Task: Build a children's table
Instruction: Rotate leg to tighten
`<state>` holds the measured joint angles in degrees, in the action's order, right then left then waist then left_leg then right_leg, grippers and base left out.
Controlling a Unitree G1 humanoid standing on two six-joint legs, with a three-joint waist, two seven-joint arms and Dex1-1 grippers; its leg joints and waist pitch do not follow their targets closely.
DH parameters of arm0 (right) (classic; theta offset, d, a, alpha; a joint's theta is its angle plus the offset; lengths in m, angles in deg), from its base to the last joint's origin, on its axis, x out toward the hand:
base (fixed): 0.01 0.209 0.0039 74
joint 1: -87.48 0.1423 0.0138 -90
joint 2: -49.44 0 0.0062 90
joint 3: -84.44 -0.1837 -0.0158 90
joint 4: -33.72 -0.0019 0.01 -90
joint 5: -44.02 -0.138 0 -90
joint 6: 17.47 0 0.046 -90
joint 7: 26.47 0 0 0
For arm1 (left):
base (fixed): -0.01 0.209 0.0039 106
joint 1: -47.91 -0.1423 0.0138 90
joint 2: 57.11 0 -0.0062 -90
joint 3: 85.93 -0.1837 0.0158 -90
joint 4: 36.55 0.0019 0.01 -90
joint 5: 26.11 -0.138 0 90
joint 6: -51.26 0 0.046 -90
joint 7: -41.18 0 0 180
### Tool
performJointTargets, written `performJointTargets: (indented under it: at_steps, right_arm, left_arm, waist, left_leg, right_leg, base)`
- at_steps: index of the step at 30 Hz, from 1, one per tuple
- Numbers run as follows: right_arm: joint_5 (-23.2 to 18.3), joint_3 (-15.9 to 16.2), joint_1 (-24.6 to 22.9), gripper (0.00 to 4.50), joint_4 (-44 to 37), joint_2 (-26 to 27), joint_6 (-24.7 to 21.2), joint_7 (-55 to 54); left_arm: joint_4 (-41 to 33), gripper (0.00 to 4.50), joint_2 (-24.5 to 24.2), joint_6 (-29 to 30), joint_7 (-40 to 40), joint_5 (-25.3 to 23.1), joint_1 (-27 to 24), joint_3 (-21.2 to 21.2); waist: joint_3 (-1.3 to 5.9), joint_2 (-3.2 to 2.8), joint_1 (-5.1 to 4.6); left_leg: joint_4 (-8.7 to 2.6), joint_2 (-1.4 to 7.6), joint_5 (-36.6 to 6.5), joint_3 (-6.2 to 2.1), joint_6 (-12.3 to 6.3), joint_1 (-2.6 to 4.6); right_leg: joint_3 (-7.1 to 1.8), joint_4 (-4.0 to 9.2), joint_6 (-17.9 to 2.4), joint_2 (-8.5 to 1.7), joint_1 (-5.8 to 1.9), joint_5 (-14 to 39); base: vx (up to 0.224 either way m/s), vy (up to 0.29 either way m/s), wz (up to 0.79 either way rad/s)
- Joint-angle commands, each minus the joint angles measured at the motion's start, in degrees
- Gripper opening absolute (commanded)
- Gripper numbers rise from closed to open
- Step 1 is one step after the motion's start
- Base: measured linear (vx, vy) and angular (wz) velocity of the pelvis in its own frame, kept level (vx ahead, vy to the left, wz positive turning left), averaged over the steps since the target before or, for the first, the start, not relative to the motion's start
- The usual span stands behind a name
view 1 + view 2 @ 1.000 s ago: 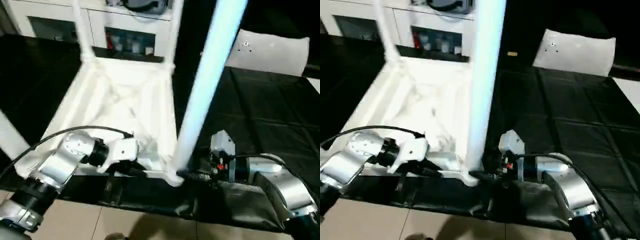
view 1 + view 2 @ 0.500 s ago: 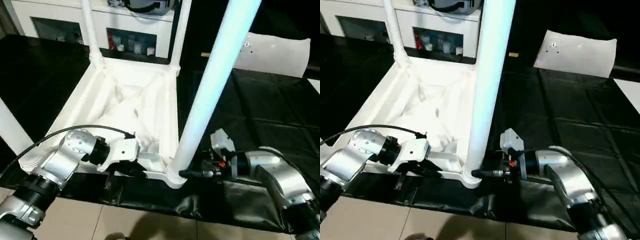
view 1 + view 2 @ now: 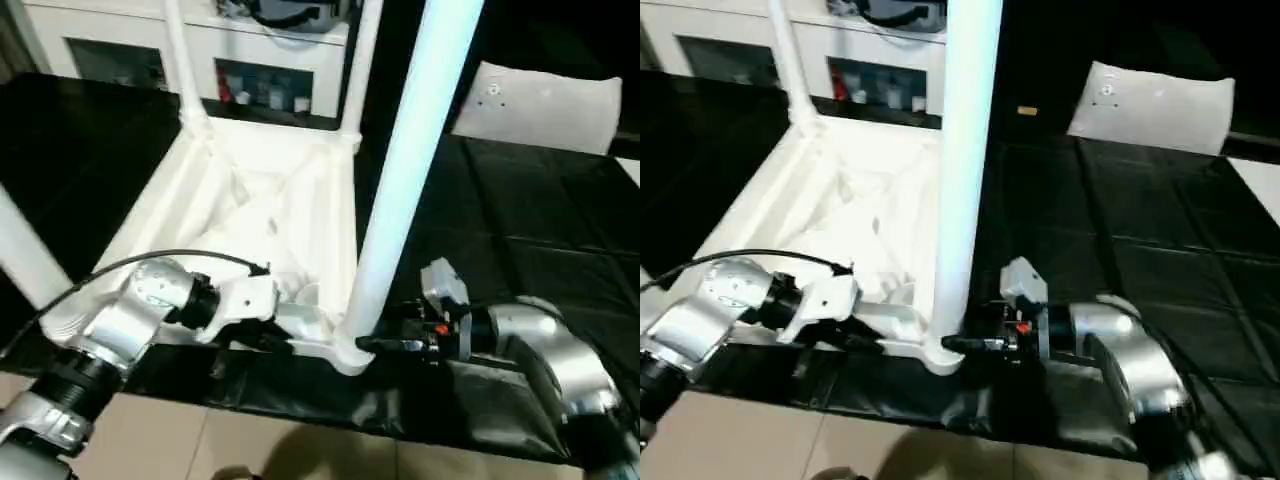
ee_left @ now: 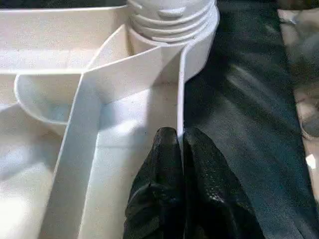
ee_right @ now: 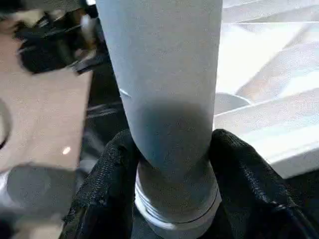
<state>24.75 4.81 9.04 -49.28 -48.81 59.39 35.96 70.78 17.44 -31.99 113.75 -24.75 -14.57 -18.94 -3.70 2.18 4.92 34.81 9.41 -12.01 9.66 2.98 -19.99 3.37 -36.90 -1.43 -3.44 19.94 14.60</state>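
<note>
Presently the left gripper (image 4: 180, 144) pinched the tabletop (image 3: 255, 210) rim at six o'clock while the right gripper (image 5: 172, 149) clasped the upright leg (image 3: 405, 180) base; twisting should stay plumb, tabletop pinned.

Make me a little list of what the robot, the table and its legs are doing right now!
tabletop: upside down on the black mat, ribs facing up
near leg: standing in the near corner socket
far legs: two stand upright in the far corners
left gripper: shut, pinching the tabletop's thin rim beside that socket
right gripper: fingers on both sides of the near leg's base
cabinet: behind the tabletop
</note>
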Motion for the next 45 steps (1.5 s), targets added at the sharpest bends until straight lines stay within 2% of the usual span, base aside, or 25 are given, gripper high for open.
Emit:
performJointTargets:
  at_steps: [1,3,4,5,7,9,10,11,14,15,16,18,19,21,22,25,27,28,29,31,34,35,36,40,45]
  right_arm:
    - [1.53,2.5,-2.17,1.94,-1.49,1.91,-1.95,-3.57]
    - [2.74,2.09,-3.54,1.93,-2.46,4.01,-2.91,-8.43]
    - [2.94,1.75,-4.29,1.93,-3.18,5.64,-4.27,-11.42]
    - [2.94,1.75,-4.29,1.93,-3.18,5.64,-4.27,-11.42]
    - [4.01,1.43,-5.48,1.93,-4.85,10.28,-7.66,-19.36]
    - [4.3,1.33,-5.75,1.93,-5.67,12.4,-9.56,-23.01]
    - [4.8,1.15,-5.56,1.93,-5.53,14.79,-10.52,-26.52]
    - [5.25,1.03,-5.3,1.93,-5.26,16.43,-11.18,-28.98]
    - [8.04,-0.46,-2.59,1.93,-2.02,23.6,-12.57,-40.2]
    - [8.3,-0.56,-2.3,1.93,-1.64,24.03,-12.52,-40.94]
    - [9.39,-1.31,-0.84,1.93,0.08,26.22,-12.32,-44.79]
    - [9.65,-2.37,0.29,1.93,1.29,27.97,-12.2,-47.67]
    - [9.56,-4.26,1.72,1.93,2.61,30.15,-12.12,-51.12]
    - [9.23,-5.29,2.42,1.93,3.1,31.05,-12.01,-52.41]
    - [8.89,-5.77,2.83,1.93,2.88,31.05,-11.72,-52.26]
    - [10.34,-5.89,2.74,1.93,1.63,29.23,-9.72,-50.39]
    - [10.72,-6.47,2.39,2.49,1.44,27.6,-8.43,-49.6]
    - [10.0,-7.34,1.95,2.49,1.04,26.2,-7.65,-48.14]
    - [9.81,-7.63,1.83,2.63,0.88,25.77,-7.46,-47.69]
    - [8.52,-9.12,0.83,2.74,-0.48,22.48,-6.03,-43.96]
    - [6.93,-9.18,-0.86,3.06,-2.63,16.77,-4.11,-36.03]
    - [6.93,-9.18,-0.86,3.11,-2.63,16.77,-4.11,-36.03]
    - [6.4,-8.69,-1.56,3.19,-3.24,13.2,-3.18,-30.85]
    - [5.32,-8.27,-1.6,3.53,-3.07,8.59,-1.79,-23.71]
    - [2.32,-6.38,1.06,3.99,-1.89,-0.22,0.02,-8.52]
  left_arm:
    - [-0.97,0.0,3.48,3.42,-8.88,0.11,1.37,2.63]
    - [-1.74,0.0,5.75,5.74,-11.22,1.49,1.66,3.88]
    - [-2.02,0.0,7.28,7.29,-12.61,2.32,1.98,4.6]
    - [-2.02,0.0,7.28,7.29,-12.61,2.32,1.98,4.6]
    - [-2.75,0.0,10.97,10.28,-16.46,3.07,2.85,5.67]
    - [-3.2,0.0,12.53,11.5,-17.94,2.51,3.06,6.04]
    - [-3.29,0.0,14.09,12.2,-19.76,2.08,3.34,6.24]
    - [-3.45,0.0,15.05,12.79,-20.77,2.02,3.51,6.33]
    - [-3.1,0.0,18.09,14.35,-25.37,0.95,4.48,6.97]
    - [-3.03,0.0,18.24,14.27,-25.69,0.77,4.53,6.96]
    - [-2.77,0.0,18.88,13.91,-27.21,-0.25,4.72,6.91]
    - [-2.8,0.0,19.09,13.54,-27.71,-0.99,4.68,6.63]
    - [-3.18,0.0,18.9,13.24,-27.66,-1.77,4.35,6.13]
    - [-3.5,0.0,18.52,13.06,-27.3,-2.16,4.05,5.77]
    - [-3.84,0.0,17.77,12.82,-26.63,-2.6,3.58,5.41]
    - [-4.36,0.0,15.25,11.16,-24.27,-2.82,2.21,4.61]
    - [-4.2,0.0,13.62,9.67,-22.56,-3.12,1.41,4.19]
    - [-3.84,0.0,12.45,8.51,-21.34,-3.23,0.97,4.1]
    - [-3.69,0.0,12.14,8.28,-21.07,-3.23,0.88,4.14]
    - [-2.45,0.0,10.01,6.04,-18.85,-3.12,0.42,4.34]
    - [-0.67,0.0,7.65,2.15,-14.54,-2.16,0.1,4.62]
    - [-0.67,0.0,7.65,2.15,-14.54,-2.16,0.1,4.62]
    - [0.03,0.0,6.64,0.48,-11.6,-1.0,-0.01,4.82]
    - [1.38,0.0,4.96,-1.83,-7.52,0.49,0.2,4.43]
    - [3.92,0.0,2.17,-6.51,1.25,1.36,0.91,2.97]
  waist:
    - [1.26,-0.37,-0.73]
    - [1.0,-0.28,-1.24]
    - [1.04,-0.36,-1.44]
    - [1.05,-0.36,-1.71]
    - [0.93,-0.47,-2.46]
    - [0.89,-0.79,-2.82]
    - [0.93,-0.7,-3.17]
    - [0.98,-1.03,-3.32]
    - [1.25,-1.21,-3.82]
    - [1.28,-1.11,-4.22]
    - [1.82,-0.97,-4.32]
    - [2.08,-1.17,-4.58]
    - [2.41,-1.0,-4.59]
    - [2.25,-1.3,-4.69]
    - [2.34,-1.12,-4.64]
    - [2.42,-1.32,-4.64]
    - [2.5,-1.32,-4.68]
    - [2.91,-1.17,-4.78]
    - [2.91,-1.2,-4.75]
    - [3.3,-1.07,-4.51]
    - [3.58,-0.71,-3.98]
    - [3.58,-0.74,-3.85]
    - [3.59,-0.42,-3.75]
    - [3.46,-0.34,-2.77]
    - [3.51,-0.44,-2.41]
  left_leg:
    - [-5.59,4.65,-17.18,-1.66,0.35,1.03]
    - [-5.92,4.44,-17.81,-2.05,0.71,0.39]
    - [-5.87,4.39,-17.65,-1.99,0.78,0.67]
    - [-5.96,4.41,-17.16,-1.98,0.73,0.68]
    - [-6.13,4.29,-15.09,-2.04,0.06,0.06]
    - [-6.11,4.24,-15.15,-2.03,0.14,0.26]
    - [-6.12,4.2,-15.13,-2.04,0.06,0.04]
    - [-6.2,4.32,-14.83,-2.07,0.18,0.05]
    - [-6.13,4.22,-12.94,-1.91,0.11,-0.08]
    - [-6.12,4.08,-12.27,-1.86,0.17,-0.12]
    - [-5.78,4.04,-9.38,-1.8,-0.45,-0.39]
    - [-5.38,3.87,-3.78,-1.54,-1.98,-0.69]
    - [-5.16,3.85,-1.41,-1.42,-3.22,-0.71]
    - [-5.27,3.89,-1.41,-1.36,-4.05,-0.76]
    - [-5.17,3.96,-1.8,-1.31,-4.23,-0.72]
    - [-5.36,4.2,-3.96,-1.29,-3.48,-0.61]
    - [-5.38,4.23,-4.48,-1.33,-2.91,-0.66]
    - [-5.16,4.21,-3.72,-1.22,-2.88,-0.63]
    - [-5.12,4.18,-3.06,-1.26,-3.06,-0.71]
    - [-4.7,4.15,-0.22,-1.02,-4.42,-0.63]
    - [-4.39,4.13,1.58,-0.95,-6.44,-0.77]
    - [-4.33,4.11,1.79,-0.96,-6.78,-0.81]
    - [-4.3,4.21,1.6,-0.87,-7.31,-0.71]
    - [-4.23,4.23,-0.54,-0.72,-6.97,-0.58]
    - [-4.09,4.21,-1.49,-0.75,-6.92,-0.59]
  right_leg:
    - [-3.96,6.4,-11.46,-6.02,-0.15,19.67]
    - [-3.8,6.75,-9.48,-6.02,-0.36,23.71]
    - [-3.83,6.97,-8.71,-5.98,-0.01,24.06]
    - [-3.9,6.96,-8.75,-5.94,-0.01,23.28]
    - [-3.71,6.99,-8.83,-5.83,-0.28,21.35]
    - [-3.82,7.03,-9.12,-5.85,0.11,20.57]
    - [-3.82,7.06,-9.15,-5.84,-0.07,19.92]
    - [-3.89,6.88,-9.39,-5.76,-0.06,18.77]
    - [-3.96,6.61,-10.28,-5.66,-0.13,14.28]
    - [-3.94,6.51,-10.81,-5.59,-0.04,13.0]
    - [-3.95,6.19,-11.01,-5.65,-0.61,9.33]
    - [-3.9,5.48,-11.98,-5.36,-0.7,0.48]
    - [-3.81,5.09,-12.62,-5.37,-0.92,-3.7]
    - [-3.68,5.01,-13.33,-5.4,-0.86,-4.71]
    - [-3.72,5.0,-13.33,-5.4,-1.0,-4.95]
    - [-3.69,5.18,-13.01,-5.38,-1.02,-2.23]
    - [-3.73,5.17,-12.75,-5.4,-1.06,-1.57]
    - [-3.78,4.97,-12.81,-5.41,-1.31,-2.88]
    - [-3.77,4.86,-12.86,-5.43,-1.39,-3.93]
    - [-3.83,4.44,-13.66,-5.43,-1.47,-8.73]
    - [-3.62,3.95,-14.03,-5.37,-1.68,-12.3]
    - [-3.58,3.94,-14.03,-5.41,-1.71,-12.49]
    - [-3.55,3.93,-14.29,-5.43,-1.59,-12.31]
    - [-3.49,4.15,-14.3,-5.49,-1.47,-6.91]
    - [-3.38,4.26,-14.35,-5.4,-1.48,-5.12]
  base:
    - [0.0,0.0,0.0]
    - [0.0,0.0,0.0]
    - [0.0,0.0,0.0]
    - [0.0,0.0,0.0]
    - [0.0,0.0,0.0]
    - [0.0,0.0,0.0]
    - [0.0,0.0,0.0]
    - [0.0,0.0,0.0]
    - [0.0,0.0,0.0]
    - [0.0,0.0,0.0]
    - [0.0,0.0,0.0]
    - [0.0,0.0,0.0]
    - [0.0,0.0,0.0]
    - [0.0,0.0,0.0]
    - [0.0,0.0,0.0]
    - [0.0,0.0,0.0]
    - [0.0,0.0,0.0]
    - [0.0,0.0,0.0]
    - [0.0,0.0,0.0]
    - [0.0,0.0,0.0]
    - [0.0,0.0,0.0]
    - [0.0,0.0,0.0]
    - [0.0,0.0,0.0]
    - [0.0,0.0,0.0]
    - [0.0,0.0,0.0]
